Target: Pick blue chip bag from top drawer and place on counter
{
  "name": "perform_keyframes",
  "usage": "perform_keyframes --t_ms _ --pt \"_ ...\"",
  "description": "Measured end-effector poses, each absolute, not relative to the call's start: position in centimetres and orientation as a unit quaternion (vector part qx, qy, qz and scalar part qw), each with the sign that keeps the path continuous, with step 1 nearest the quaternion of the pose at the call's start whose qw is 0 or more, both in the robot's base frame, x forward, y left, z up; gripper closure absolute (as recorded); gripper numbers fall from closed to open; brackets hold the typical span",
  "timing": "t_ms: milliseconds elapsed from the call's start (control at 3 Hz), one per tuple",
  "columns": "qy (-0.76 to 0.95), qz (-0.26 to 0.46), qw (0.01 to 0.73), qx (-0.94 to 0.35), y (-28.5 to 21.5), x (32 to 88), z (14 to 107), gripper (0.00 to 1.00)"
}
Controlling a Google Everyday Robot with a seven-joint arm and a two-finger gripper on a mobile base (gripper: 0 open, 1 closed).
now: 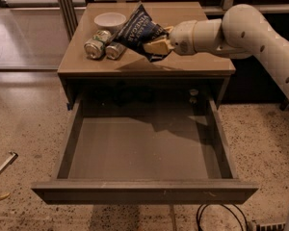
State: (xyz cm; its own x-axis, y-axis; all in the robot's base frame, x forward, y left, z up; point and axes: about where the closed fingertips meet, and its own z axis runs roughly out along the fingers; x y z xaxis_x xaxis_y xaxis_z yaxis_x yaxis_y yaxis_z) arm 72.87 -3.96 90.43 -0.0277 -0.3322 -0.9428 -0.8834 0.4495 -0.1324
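Observation:
The blue chip bag [136, 29], dark navy foil with white lettering, hangs tilted just above the counter [183, 61], right of the cans. My gripper [155, 45] reaches in from the right on its white arm and is shut on the bag's lower right edge. The top drawer [144, 153] is pulled fully open below the counter, and nothing shows inside it.
Two silver-green drink cans [104, 44] lie on their sides on the counter's left part. A white bowl [110, 19] stands behind them. A black cable [216, 218] lies on the speckled floor under the drawer front. A metal post [66, 6] stands at the left.

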Motion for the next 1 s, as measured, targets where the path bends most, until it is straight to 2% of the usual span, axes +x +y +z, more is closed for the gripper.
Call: perform_keyframes --t_ms 667,1000 --pt "0.732 0.24 0.487 -0.411 -2.9 78.1 87.6 1.0" --pt "0.757 0.229 0.465 -0.398 -3.8 78.9 85.6 0.81"
